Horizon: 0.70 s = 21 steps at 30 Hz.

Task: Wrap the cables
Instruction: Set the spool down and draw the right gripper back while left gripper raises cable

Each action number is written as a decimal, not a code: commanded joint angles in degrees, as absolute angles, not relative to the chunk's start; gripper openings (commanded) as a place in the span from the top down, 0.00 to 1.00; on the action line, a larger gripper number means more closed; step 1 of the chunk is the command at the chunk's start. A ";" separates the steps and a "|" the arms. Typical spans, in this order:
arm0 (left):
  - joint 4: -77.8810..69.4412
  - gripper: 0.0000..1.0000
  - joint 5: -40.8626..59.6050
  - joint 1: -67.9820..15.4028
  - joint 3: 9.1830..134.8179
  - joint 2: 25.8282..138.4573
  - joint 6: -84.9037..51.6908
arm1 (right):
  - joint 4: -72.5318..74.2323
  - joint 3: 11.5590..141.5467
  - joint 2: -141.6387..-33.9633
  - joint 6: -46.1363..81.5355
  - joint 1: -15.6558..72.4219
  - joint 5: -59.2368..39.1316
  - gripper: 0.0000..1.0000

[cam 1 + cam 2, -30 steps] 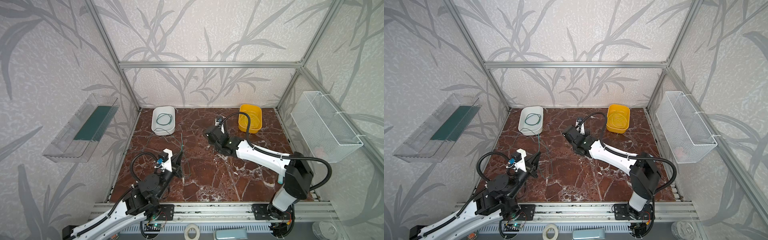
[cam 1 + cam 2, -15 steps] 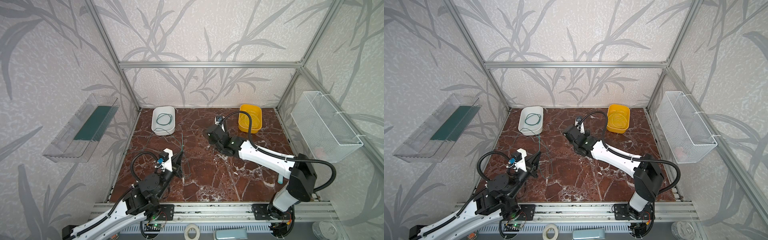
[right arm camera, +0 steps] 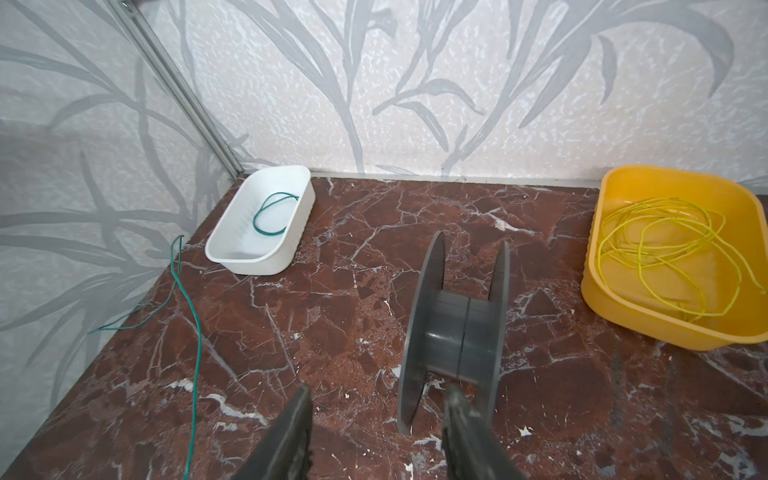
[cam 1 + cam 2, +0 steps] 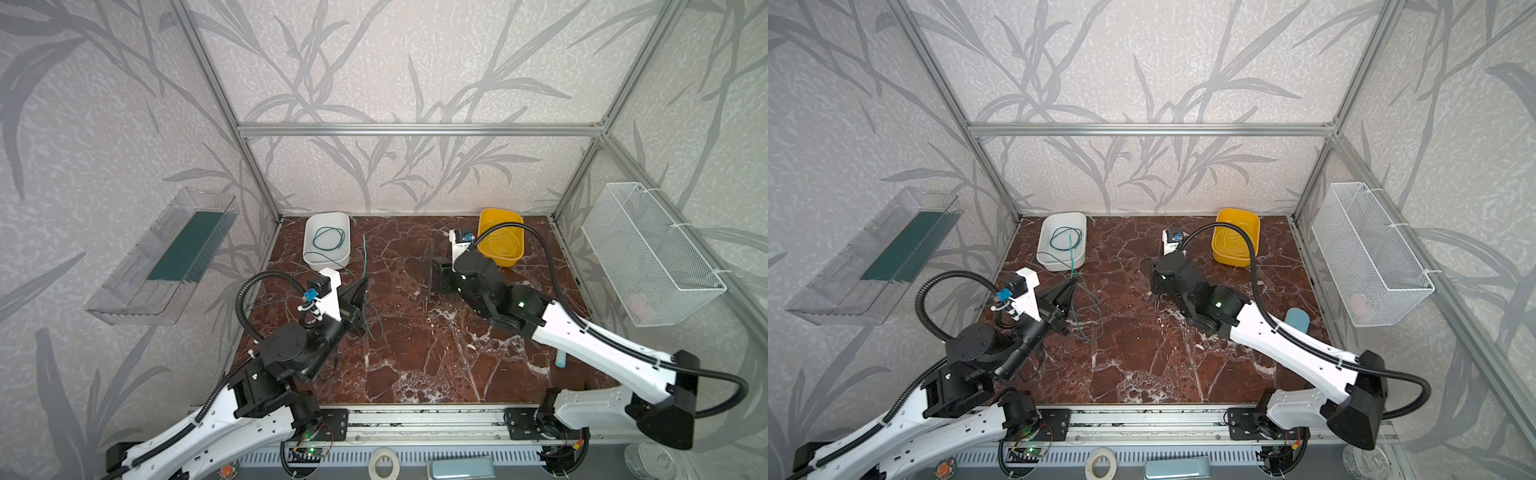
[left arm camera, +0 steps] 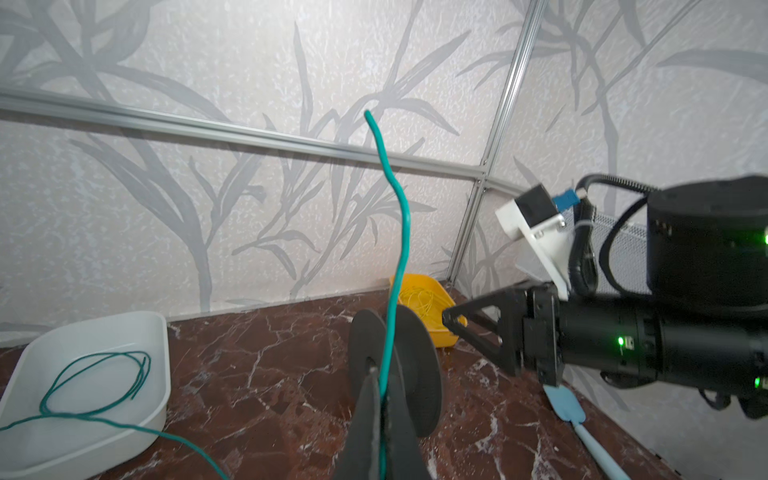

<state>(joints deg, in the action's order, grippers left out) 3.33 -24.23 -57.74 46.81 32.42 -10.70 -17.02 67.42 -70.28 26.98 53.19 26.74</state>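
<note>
Your right gripper (image 3: 379, 390) has spread its jaws apart over the last second, with the gray spool (image 3: 455, 328) standing just ahead of it, and that arm's elbow (image 4: 681, 376) has swung farther out to the right

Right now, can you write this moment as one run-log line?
left gripper: shut on thin green cable, end pointing up | right gripper: open, facing grey plastic spool | spool hub: bare

So: one white tub (image 4: 326, 262), one yellow tub (image 4: 509, 257), one grey spool (image 3: 453, 328), one blue spatula (image 5: 567, 405), plus green cables (image 5: 406, 245) I can't separate.
</note>
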 commanded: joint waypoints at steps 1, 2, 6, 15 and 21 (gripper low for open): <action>7.22 1.00 -21.06 -57.72 54.63 35.60 -12.04 | -17.01 63.91 -65.31 25.49 53.44 20.86 0.49; 7.37 1.00 -20.50 -57.69 56.89 36.75 -12.31 | -17.13 62.82 -63.96 25.66 53.44 19.96 0.49; 7.91 1.00 -18.11 -57.69 65.80 41.32 -11.60 | -15.97 58.39 -59.98 26.10 53.44 16.87 0.49; 8.77 1.00 -15.37 -57.69 80.13 50.05 -10.42 | -13.50 54.88 -58.03 27.31 53.43 11.79 0.48; 7.97 1.00 -11.65 -57.68 82.87 51.64 -12.97 | -10.92 51.52 -56.66 28.43 53.44 8.77 0.47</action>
<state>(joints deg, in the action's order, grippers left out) 7.94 -14.63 -57.74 80.79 51.24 -10.83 -13.63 53.23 -58.13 27.57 53.21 11.40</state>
